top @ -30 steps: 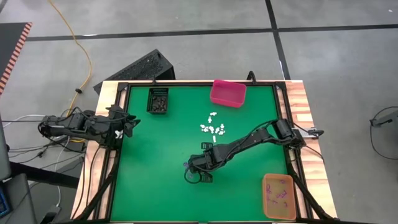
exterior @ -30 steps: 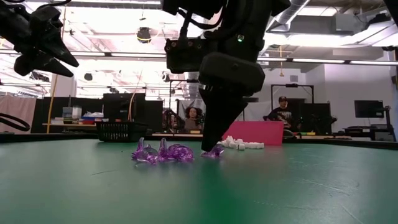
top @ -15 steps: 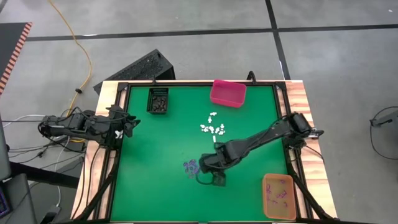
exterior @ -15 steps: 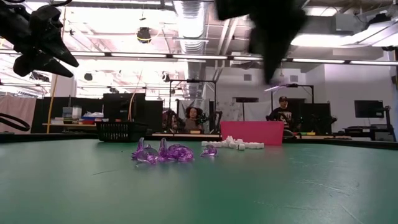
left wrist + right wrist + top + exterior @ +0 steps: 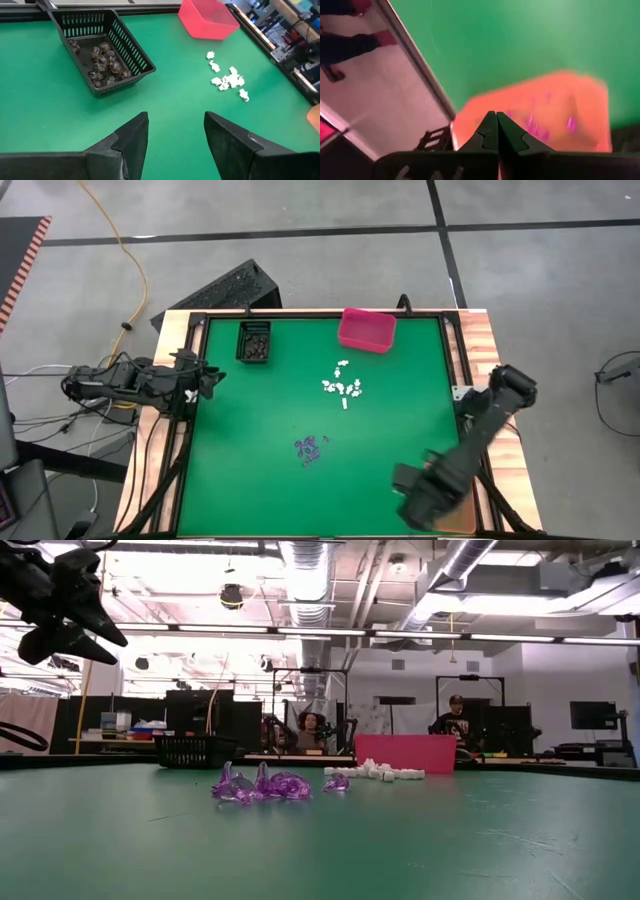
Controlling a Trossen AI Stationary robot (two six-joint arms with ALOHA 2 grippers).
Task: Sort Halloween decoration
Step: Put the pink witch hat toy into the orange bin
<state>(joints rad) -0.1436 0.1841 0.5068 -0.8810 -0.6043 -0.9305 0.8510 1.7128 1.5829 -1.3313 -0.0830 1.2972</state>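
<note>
The Halloween decoration lies in groups on the green mat. White trinkets (image 5: 343, 387) are at the centre, and a small purple heap (image 5: 308, 450) lies nearer the front. Dark ones fill the black basket (image 5: 254, 342). My right gripper (image 5: 422, 498) hangs shut, pointing down, over the orange bin (image 5: 545, 115). That bin holds purple pieces. My left gripper (image 5: 207, 383) waits open above the mat's left edge, facing the basket (image 5: 102, 62) and the white trinkets (image 5: 227, 80). My right gripper (image 5: 496, 117) has its fingertips pressed together. No trinket shows between them, so I cannot tell whether it holds one.
A pink bin (image 5: 366, 329) stands at the far edge, right of centre. A black frame and wooden borders (image 5: 480, 340) ring the mat. People sit in the room beyond the far edge (image 5: 312, 725).
My right gripper has risen from the purple heap and swung fast toward the near right corner. It has turned about as it went and has stayed shut. It now hangs over the orange bin. The purple heap has stayed on the mat.
</note>
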